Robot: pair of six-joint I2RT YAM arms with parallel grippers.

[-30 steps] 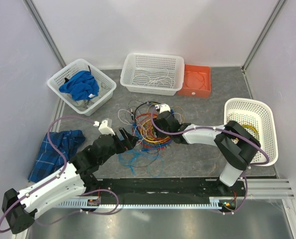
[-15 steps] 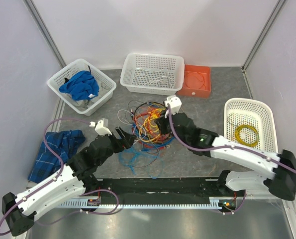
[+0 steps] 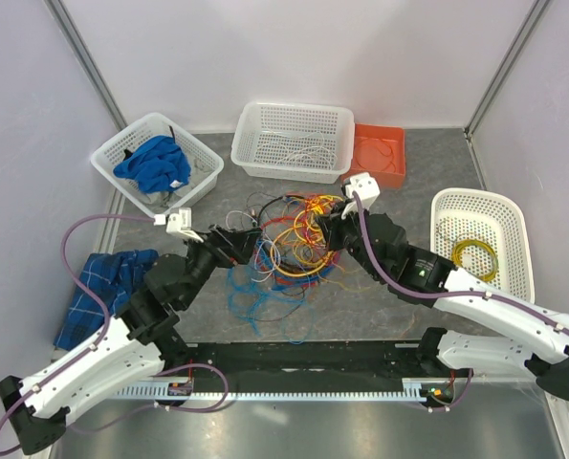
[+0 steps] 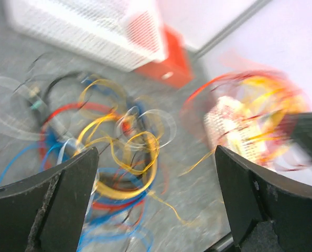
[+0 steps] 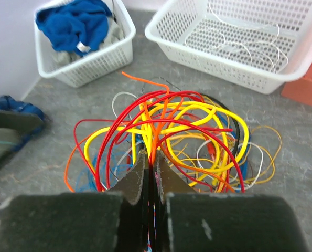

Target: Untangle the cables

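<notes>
**Right gripper clamps a sheaf of wires as both arms rise**

Since 1 second ago the right arm has lifted its gripper high over the table [image 3: 361, 320]. Its jaws, parted then, are now pressed together. The right gripper [image 5: 149, 159] pinches red, orange and yellow strands of the cables [image 3: 294, 247], and their loops fan up and outward from its tips. The left gripper [image 3: 249, 241] has risen at the bunch's left edge. Its 2 fingers [image 4: 66, 194] stand wide apart and hold nothing, with blue and yellow loops showing between them. The bunch lies mid-table. Beyond it sit a white basket [image 3: 294, 172] holding a few white wires, an orange tray [image 3: 378, 177] just beside it, and, far left, a second basket [image 3: 200, 182] holding a blue cloth [image 3: 153, 163].
</notes>
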